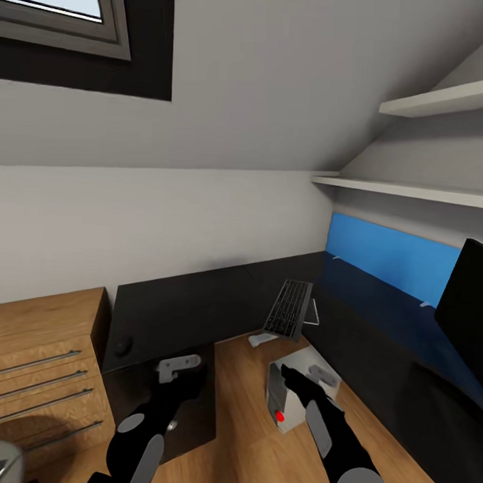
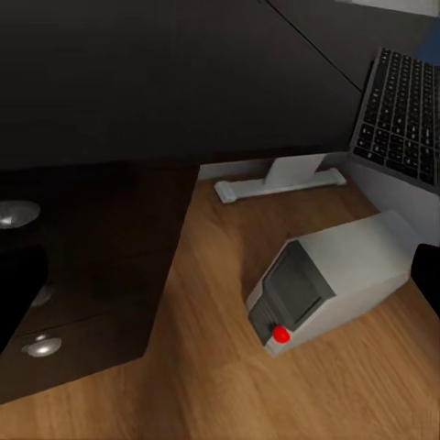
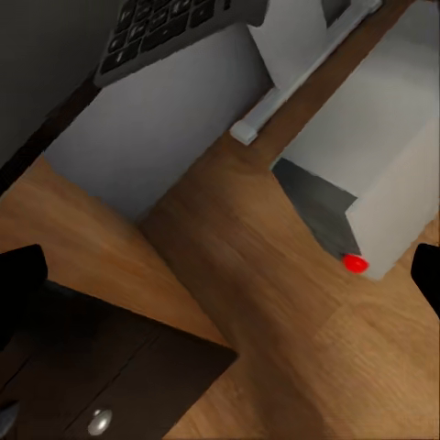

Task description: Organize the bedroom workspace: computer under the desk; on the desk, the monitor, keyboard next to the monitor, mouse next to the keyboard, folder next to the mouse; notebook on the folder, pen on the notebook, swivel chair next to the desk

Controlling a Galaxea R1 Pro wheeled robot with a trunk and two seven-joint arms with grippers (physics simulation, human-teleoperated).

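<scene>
I am looking down at the computer (image 1: 292,389), which is sitting on the wood floor (image 1: 242,409) in the counter's (image 1: 197,303) corner. The keyboard (image 1: 289,309) is overhanging the counter edge above it, and the mouse (image 1: 122,347) is lying near the drawers. Both sets of jaws are hovering low; I cannot tell their opening.

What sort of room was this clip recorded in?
Probably an attic bedroom's work corner: a skylight in the sloped wall, a black L-shaped desk carrying a keyboard, and a computer on the light-wood floor.
</scene>
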